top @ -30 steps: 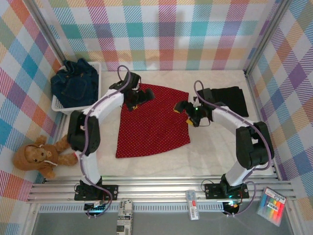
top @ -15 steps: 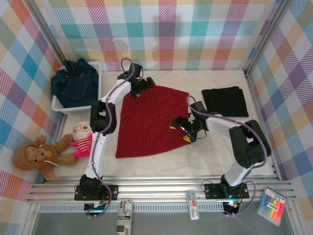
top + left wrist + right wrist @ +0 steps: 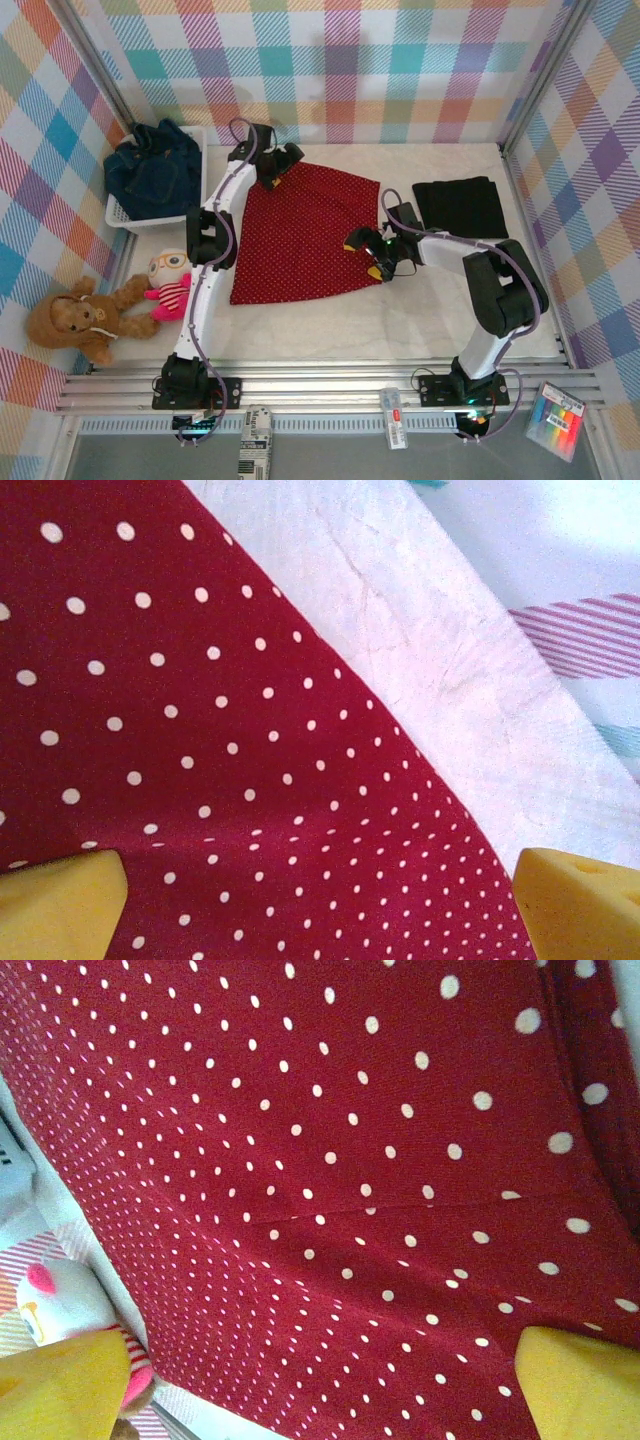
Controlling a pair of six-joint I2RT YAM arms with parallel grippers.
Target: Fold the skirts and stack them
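A red skirt with small white dots (image 3: 300,240) lies spread flat in the middle of the table. My left gripper (image 3: 280,168) hovers open over its far left corner; in the left wrist view the yellow fingertips (image 3: 55,905) straddle the red cloth (image 3: 200,730) near its edge. Over the skirt's right edge my right gripper (image 3: 363,257) is open too, with red cloth (image 3: 350,1160) between its yellow fingertips (image 3: 585,1380). A folded black skirt (image 3: 460,205) lies at the back right. Dark blue denim skirts (image 3: 150,170) are piled in the basket.
The white mesh basket (image 3: 120,220) stands at the back left. A brown plush bear (image 3: 75,320) and a pink plush toy (image 3: 170,280) lie by the left wall. Checked walls close in the table on three sides; bare tabletop (image 3: 440,300) lies front right.
The left arm has stretched toward the skirt's far left corner, uncovering the pink toy. The right gripper has moved slightly along the red skirt's right edge. The red skirt shifted slightly left.
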